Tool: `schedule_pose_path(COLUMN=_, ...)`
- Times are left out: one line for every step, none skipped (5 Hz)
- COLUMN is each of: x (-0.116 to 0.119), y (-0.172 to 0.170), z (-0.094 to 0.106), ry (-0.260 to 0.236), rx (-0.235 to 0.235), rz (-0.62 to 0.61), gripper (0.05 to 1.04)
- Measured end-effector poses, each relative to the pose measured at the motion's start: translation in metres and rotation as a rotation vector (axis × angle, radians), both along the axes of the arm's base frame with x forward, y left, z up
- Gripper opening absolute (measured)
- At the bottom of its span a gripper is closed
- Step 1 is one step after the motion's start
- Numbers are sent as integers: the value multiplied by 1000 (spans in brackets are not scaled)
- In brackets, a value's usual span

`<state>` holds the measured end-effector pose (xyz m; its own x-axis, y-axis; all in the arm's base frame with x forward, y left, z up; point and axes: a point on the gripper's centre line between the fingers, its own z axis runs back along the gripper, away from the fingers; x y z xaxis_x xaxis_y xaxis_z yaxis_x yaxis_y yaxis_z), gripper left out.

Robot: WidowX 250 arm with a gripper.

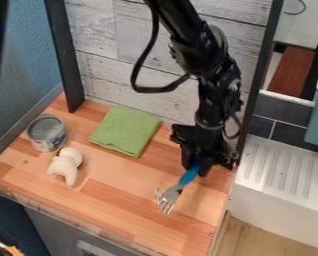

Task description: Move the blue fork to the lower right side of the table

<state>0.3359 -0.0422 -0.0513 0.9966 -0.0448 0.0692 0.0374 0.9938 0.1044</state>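
Over the right part of the wooden table, near its back right, the black gripper (200,164) hangs down, shut on the handle of the blue fork (189,175). From between the fingers the blue handle slants down and left to the silver head, whose tines point toward the table's front edge. The handle's upper end is hidden by the gripper. Whether the tines touch the wooden table (121,212) I cannot tell.
A green cloth (125,131) lies at the back middle. A can (47,132) stands at the left, with a white plush toy (66,165) beside it. A white ribbed sink drainer (282,167) adjoins on the right. A panelled wall (98,62) rises behind.
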Motion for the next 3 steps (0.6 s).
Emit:
schedule_pose_path(x=3, y=-4, z=-6, ry=1, rx=-14, rz=-3, gripper=357)
schedule_pose_path(x=1, y=-11, z=-16, ry=20, rx=-29, rz=0, gripper=357)
schedule_pose_path(x=2, y=-12, z=-26, ry=40, rx=-33, rz=-4, gripper=357)
